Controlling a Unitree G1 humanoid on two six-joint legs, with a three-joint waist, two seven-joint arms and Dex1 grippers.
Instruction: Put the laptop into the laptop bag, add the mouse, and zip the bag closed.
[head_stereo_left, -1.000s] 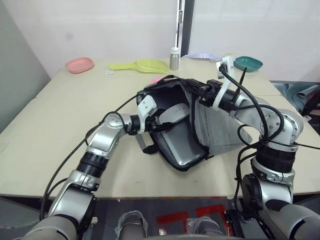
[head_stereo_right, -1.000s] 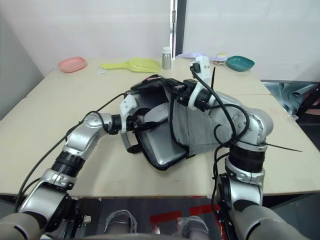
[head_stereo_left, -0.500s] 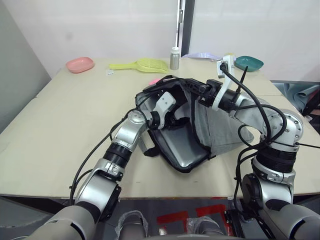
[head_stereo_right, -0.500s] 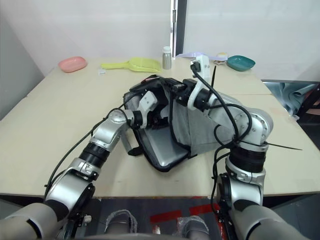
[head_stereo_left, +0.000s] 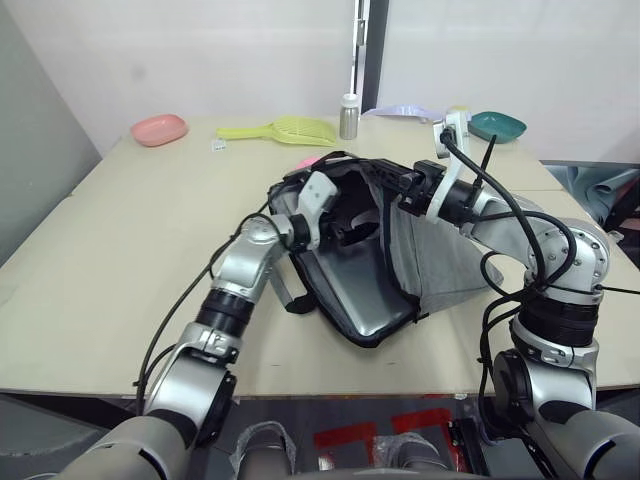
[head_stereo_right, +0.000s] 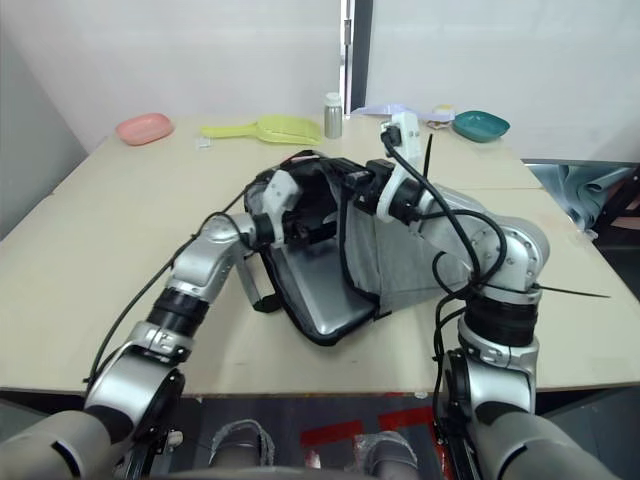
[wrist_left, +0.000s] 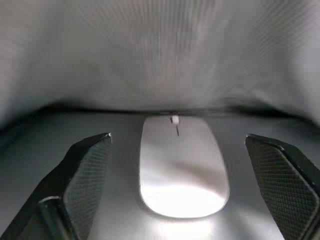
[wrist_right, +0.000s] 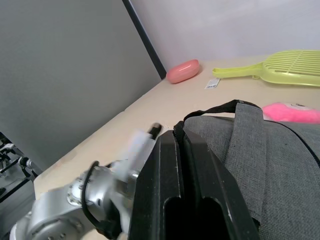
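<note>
Grey fabric laptop bag (head_stereo_left: 430, 260) lies on the desk (head_stereo_left: 120, 250), its mouth held up by the right pincer (head_stereo_left: 405, 185), clenched on the bag's upper edge. Inside the bag, the laptop (head_stereo_left: 355, 290) lies flat with the white mouse (wrist_left: 182, 172) resting on it. Left pincer (wrist_left: 185, 185) is inside the bag, released, fingers either side of the mouse, apart from it.

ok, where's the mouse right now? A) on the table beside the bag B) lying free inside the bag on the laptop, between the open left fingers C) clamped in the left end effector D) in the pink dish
B: in the left wrist view the mouse lies on the laptop under the laptop bag fabric, with the left end effector fingers spread clear of it on both sides.
</note>
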